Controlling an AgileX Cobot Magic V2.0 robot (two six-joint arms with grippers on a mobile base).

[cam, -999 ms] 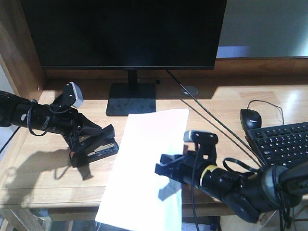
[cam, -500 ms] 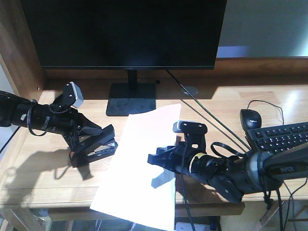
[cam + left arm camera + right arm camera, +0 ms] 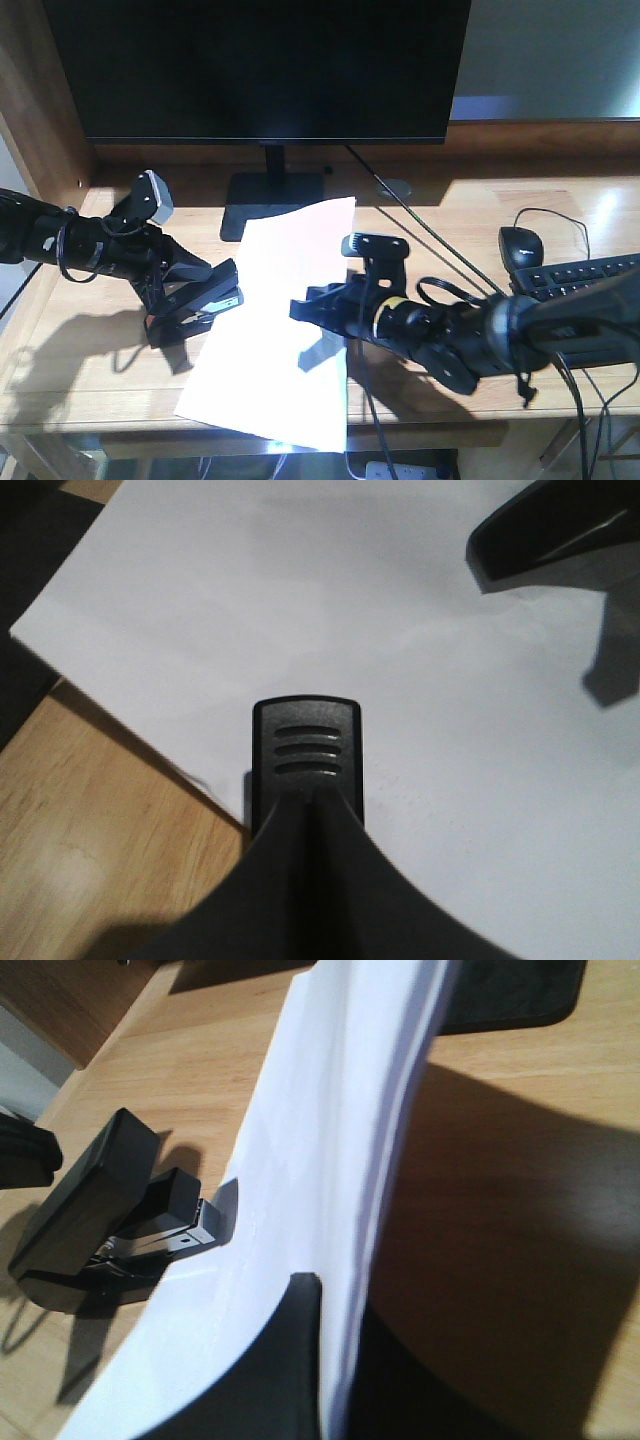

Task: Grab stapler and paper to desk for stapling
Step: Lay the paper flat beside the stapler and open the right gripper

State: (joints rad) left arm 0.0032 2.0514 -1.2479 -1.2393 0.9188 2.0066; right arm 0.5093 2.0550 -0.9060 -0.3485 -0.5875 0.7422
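Light-wood desk (image 3: pixel 480 200) under a dark monitor (image 3: pixel 260 70), seen from the front: the left gripper (image 3: pixel 185 292) is clamped on the black stapler (image 3: pixel 210 298) at the left. The stapler's open mouth meets the left edge of the white paper (image 3: pixel 265 360), which the right gripper (image 3: pixel 318 310) pinches near the middle. From the left wrist, the stapler's ribbed nose lies over the sheet's edge; from the right wrist, the sheet runs between closed fingers, with the stapler just beside it.
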